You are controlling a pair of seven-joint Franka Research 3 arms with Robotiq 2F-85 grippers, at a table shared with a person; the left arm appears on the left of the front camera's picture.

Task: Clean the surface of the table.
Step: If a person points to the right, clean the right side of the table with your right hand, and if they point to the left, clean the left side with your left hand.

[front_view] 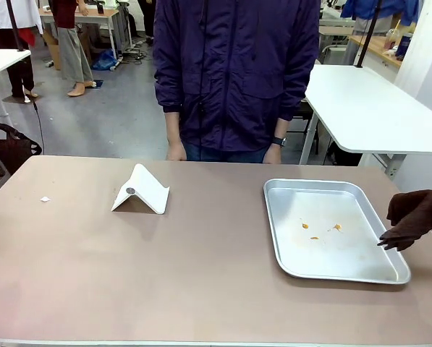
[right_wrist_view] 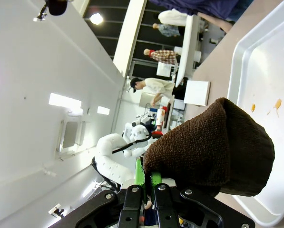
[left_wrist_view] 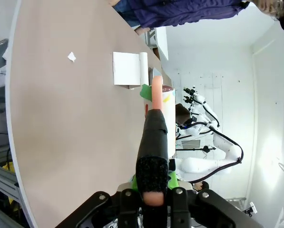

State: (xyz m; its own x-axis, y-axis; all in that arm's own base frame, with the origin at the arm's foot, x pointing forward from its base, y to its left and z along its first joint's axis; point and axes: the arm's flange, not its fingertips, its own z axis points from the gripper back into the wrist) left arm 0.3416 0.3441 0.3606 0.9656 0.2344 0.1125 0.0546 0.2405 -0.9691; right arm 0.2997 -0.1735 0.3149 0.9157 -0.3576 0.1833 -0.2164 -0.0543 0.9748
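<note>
The table (front_view: 201, 282) top is smooth and matt, brownish-taupe, without shine. At four o'clock on it, a metal tray (front_view: 275, 217) has a dull silver sheen, its floor flecked with orange. My right gripper (right_wrist_view: 148, 179) pinches a brown cloth (right_wrist_view: 213, 147), thick, nubbly and knitted-looking. At ten o'clock, a folded white sheet (front_view: 145, 189) looks smooth and stiff. At nine o'clock lies a white scrap (front_view: 45, 199), perhaps paper. My left gripper (left_wrist_view: 152, 192) clamps a stick (left_wrist_view: 153, 137) with a black sleeve, rough-grained at one band, and a smooth pinkish tip.
</note>
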